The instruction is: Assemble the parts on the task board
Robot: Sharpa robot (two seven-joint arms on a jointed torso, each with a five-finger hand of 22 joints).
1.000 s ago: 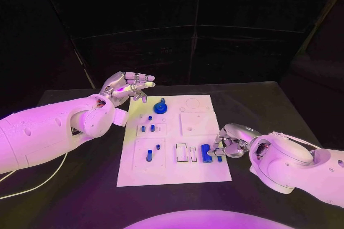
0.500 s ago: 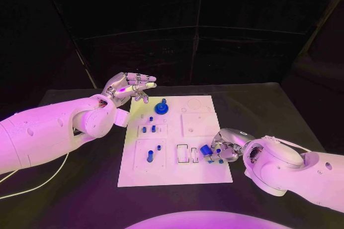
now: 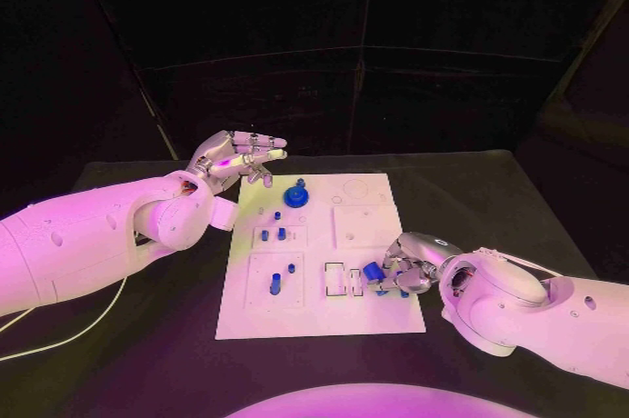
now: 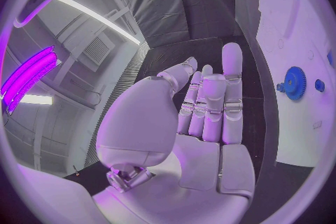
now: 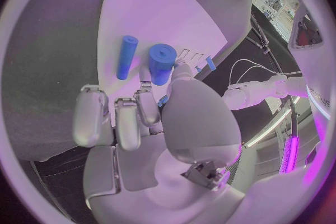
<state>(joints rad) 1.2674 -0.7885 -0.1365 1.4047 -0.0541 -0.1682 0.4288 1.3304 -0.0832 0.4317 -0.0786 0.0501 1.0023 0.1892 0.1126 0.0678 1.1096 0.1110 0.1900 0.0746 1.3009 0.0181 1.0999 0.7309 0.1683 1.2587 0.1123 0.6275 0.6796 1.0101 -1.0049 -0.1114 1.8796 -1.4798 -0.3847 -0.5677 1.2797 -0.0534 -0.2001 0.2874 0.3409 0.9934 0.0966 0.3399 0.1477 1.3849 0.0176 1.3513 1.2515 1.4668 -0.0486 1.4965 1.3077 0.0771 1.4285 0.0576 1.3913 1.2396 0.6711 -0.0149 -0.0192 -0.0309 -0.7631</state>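
Fingers of the left hand (image 3: pixel 240 160) stand apart with nothing in them, raised off the far left corner of the task board (image 3: pixel 321 323). The left wrist view shows the palm bare, with a blue gear (image 4: pixel 294 82) on the board well off to one side of the fingertips; from the head view that gear (image 3: pixel 297 197) lies just beyond the hand, toward the board's middle. Small blue parts (image 3: pixel 270 233) stand in the board between the two hands; they are short and upright, but their exact shapes are too small to make out. The right hand (image 3: pixel 408 265) is curled over the board's near right area, hiding most of what it holds. The right wrist view shows more: a short blue cylinder (image 5: pixel 162 63) is pinched at the fingertips, and a thin blue peg (image 5: pixel 126 56) lies flat on the board just beside it. Whether the cylinder touches the board cannot be told.
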